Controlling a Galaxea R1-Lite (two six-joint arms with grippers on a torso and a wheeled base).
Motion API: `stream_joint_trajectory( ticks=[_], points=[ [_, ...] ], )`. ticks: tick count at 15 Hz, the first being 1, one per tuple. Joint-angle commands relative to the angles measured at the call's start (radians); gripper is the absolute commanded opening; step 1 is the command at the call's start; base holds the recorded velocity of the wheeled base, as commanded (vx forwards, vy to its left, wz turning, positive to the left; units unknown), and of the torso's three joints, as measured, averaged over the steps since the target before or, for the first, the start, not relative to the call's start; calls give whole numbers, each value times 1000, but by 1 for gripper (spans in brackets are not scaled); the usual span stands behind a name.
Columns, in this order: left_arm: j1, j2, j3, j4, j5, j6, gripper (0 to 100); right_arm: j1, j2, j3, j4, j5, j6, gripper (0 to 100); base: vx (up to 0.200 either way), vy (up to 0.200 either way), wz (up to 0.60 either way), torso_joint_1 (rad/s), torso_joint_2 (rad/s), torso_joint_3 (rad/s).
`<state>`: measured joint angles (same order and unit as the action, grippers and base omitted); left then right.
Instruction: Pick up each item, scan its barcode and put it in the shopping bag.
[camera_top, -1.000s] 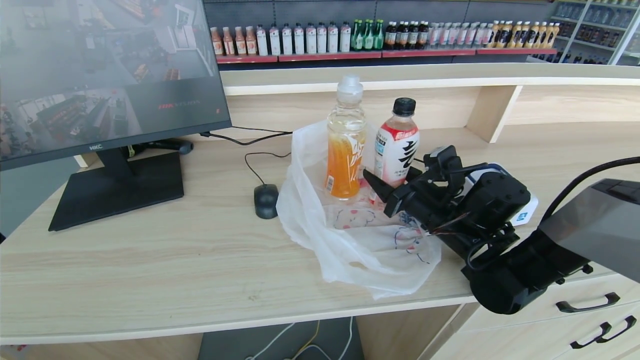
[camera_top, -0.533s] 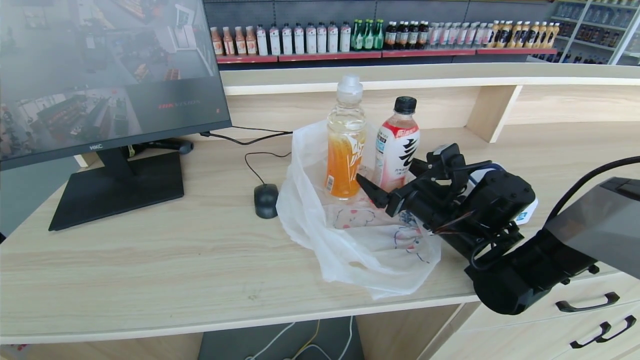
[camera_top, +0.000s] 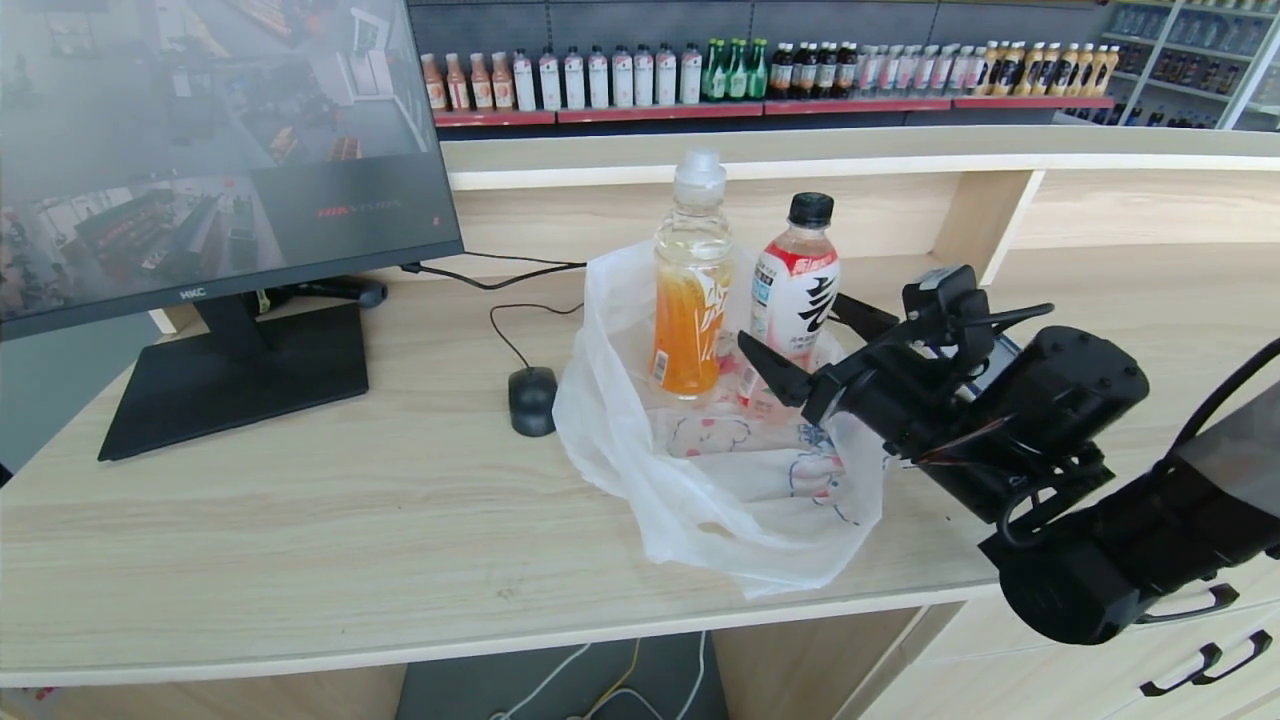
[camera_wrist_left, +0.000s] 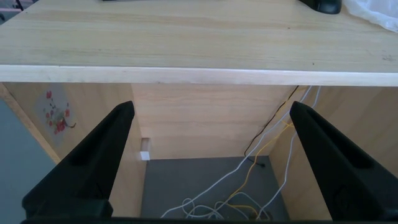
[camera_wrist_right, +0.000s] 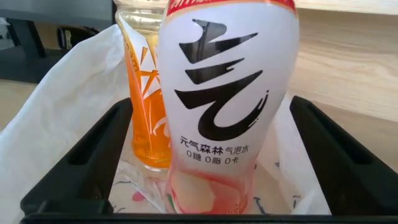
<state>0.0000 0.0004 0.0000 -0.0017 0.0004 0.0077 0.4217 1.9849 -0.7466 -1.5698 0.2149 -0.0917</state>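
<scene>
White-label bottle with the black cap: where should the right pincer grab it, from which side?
Probably the labelled middle of the white bottle, with the right pincer level, coming from the robot's right. It stands upright and is round there; the orange bottle crowds its left side.

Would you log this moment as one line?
right gripper open at white bottle; orange bottle beside it, both in bag; left gripper open
</scene>
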Motion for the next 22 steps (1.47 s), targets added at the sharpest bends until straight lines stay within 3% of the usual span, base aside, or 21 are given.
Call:
stream_joint_trajectory(
  ticks=[1,8,10,13,15,16,18,19,22],
  points=[
    [0,0,0,-1,0,0,100,-52,-138,98,-1,1,1,100,0,0,0,0,0,0],
    [0,0,0,0,1,0,100,-66,-491,527,-1,-2,-8,100,0,0,0,0,0,0],
    [0,0,0,-1,0,0,100,-67,-644,737,-1,-5,-31,100,0,0,0,0,0,0],
    [0,0,0,0,0,6,100,-66,-813,747,33,-78,-25,100,0,0,0,0,0,0],
    [0,0,0,0,0,5,100,-67,-887,747,201,-81,-26,100,0,0,0,0,0,0],
    [0,0,0,0,0,5,100,-67,-890,747,209,-81,-26,100,0,0,0,0,0,0],
    [0,0,0,0,1,5,100,-69,-1086,747,534,-144,-59,100,0,0,0,0,0,0],
    [0,0,0,0,0,5,100,-67,-1255,747,792,-155,-59,100,0,0,0,0,0,0],
    [0,0,0,0,0,3,100,-69,-1624,747,1261,-155,-57,100,0,0,0,0,0,0]
  ],
)
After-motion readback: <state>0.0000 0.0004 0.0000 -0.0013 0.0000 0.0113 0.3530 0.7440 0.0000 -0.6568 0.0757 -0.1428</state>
